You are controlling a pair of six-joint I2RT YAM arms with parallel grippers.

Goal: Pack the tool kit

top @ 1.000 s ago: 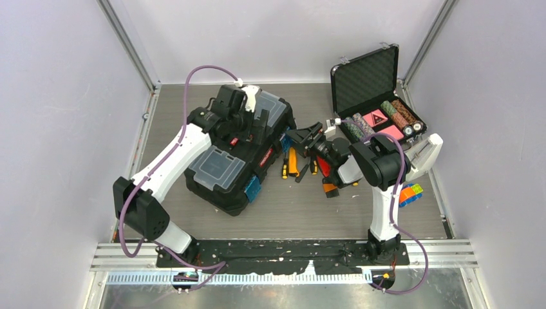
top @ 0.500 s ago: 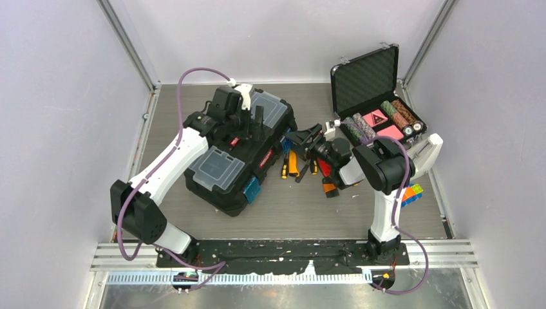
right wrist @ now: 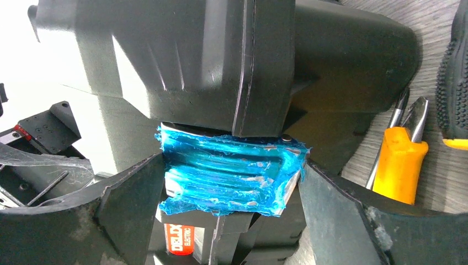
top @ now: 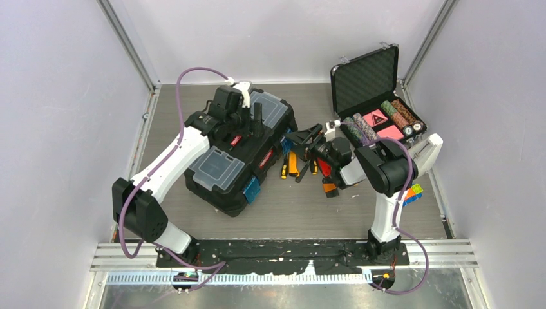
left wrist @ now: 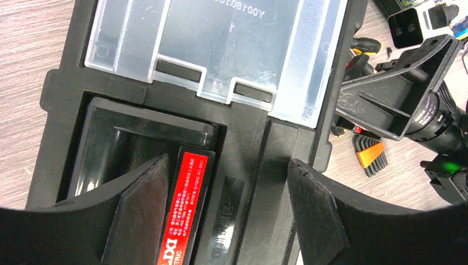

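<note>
Black toolbox (top: pixel 235 158) w/ blue latch (right wrist: pixel 232 174), red handle (left wrist: pixel 182 212); yellow/black pliers (top: pixel 291 163)

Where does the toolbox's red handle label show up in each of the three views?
Top external: red handle label sits mid-toolbox, under the left claw.
Left wrist: bottom centre, between the fingers.
Right wrist: only a red scrap at the bottom edge.
Shared landmark: orange-handled pliers.

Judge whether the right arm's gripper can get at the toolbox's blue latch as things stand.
Probably yes: the right gripper stands open with the blue latch directly between its fingers, and nothing blocks it.
</note>
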